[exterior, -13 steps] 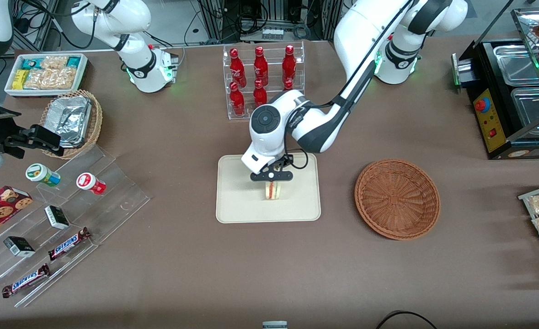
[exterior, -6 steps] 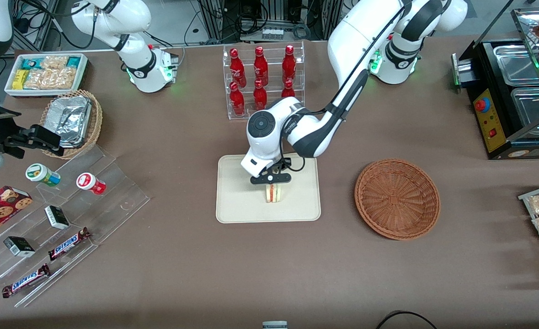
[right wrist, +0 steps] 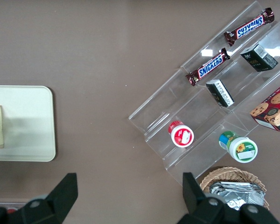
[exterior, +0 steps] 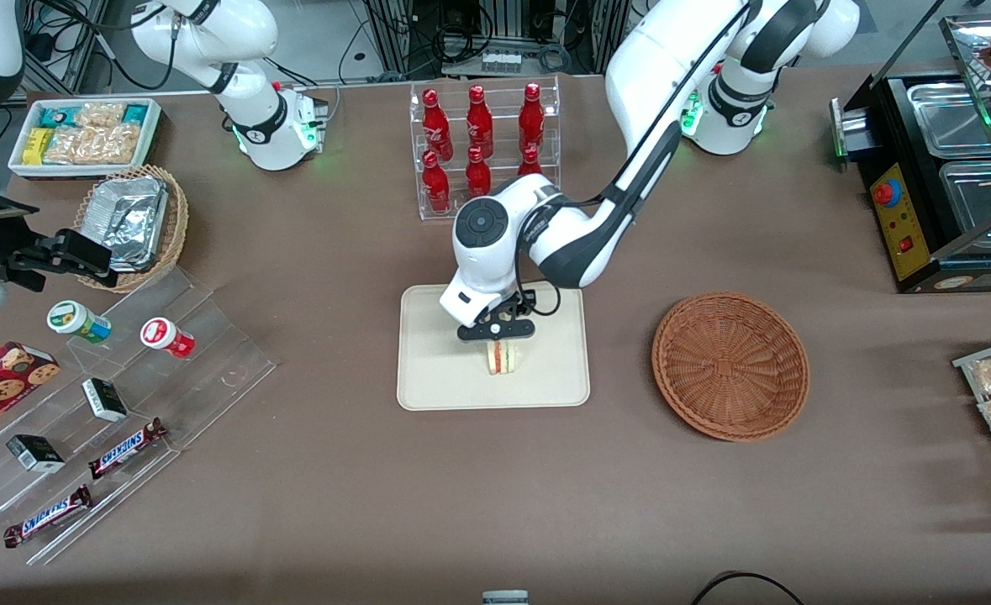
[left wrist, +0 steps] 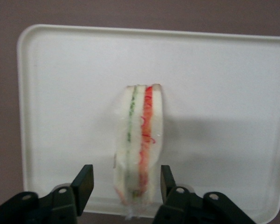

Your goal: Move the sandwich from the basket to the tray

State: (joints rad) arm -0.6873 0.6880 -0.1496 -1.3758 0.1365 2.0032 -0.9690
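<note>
Working left arm stretched out low from its base, elbow bent, wrist turned straight down, gripper pointing downward, its two black fingers spread apart with a gap on each side, gripping nothing

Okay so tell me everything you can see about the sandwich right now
The sandwich is a small wedge of pale bread in clear wrap, its edge showing a green layer, white, and a red-orange layer. It stands on edge on the cream tray, roughly mid-tray. The gripper is just above it, fingers open on either side with a visible gap, so nothing grips it. The brown wicker basket, toward the working arm's end of the table, holds nothing.
</note>
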